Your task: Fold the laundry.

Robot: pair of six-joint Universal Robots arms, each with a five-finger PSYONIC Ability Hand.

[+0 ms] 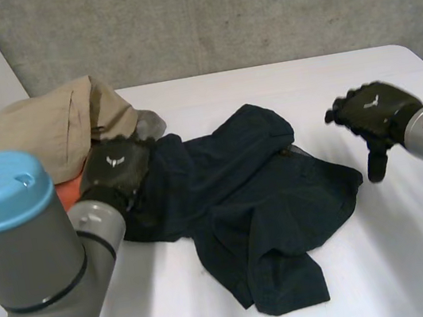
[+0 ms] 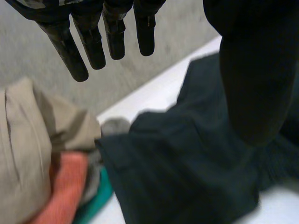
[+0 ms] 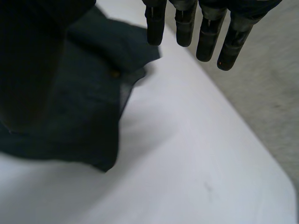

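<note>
"On the white table (image 1: 420, 254), centre: the dark garment (image 1: 250, 200) lies crumpled, nothing folded yet. I judge this the grasping step."

"And your hands?"

"My left hand (image 1: 116, 167) hovers over the garment's left edge, beside the laundry pile (image 1: 53, 123); its fingers (image 2: 77, 51) are straight, spread, holding nothing. My right hand (image 1: 369, 113) hangs above bare table just off the garment's right edge, fingers (image 3: 208, 37) straight and apart too."

"Next?"

"By my judgement, both hands need to come down on opposite edges, pinch cloth and pull it flat before any fold. The left must not snag the pile."
</note>
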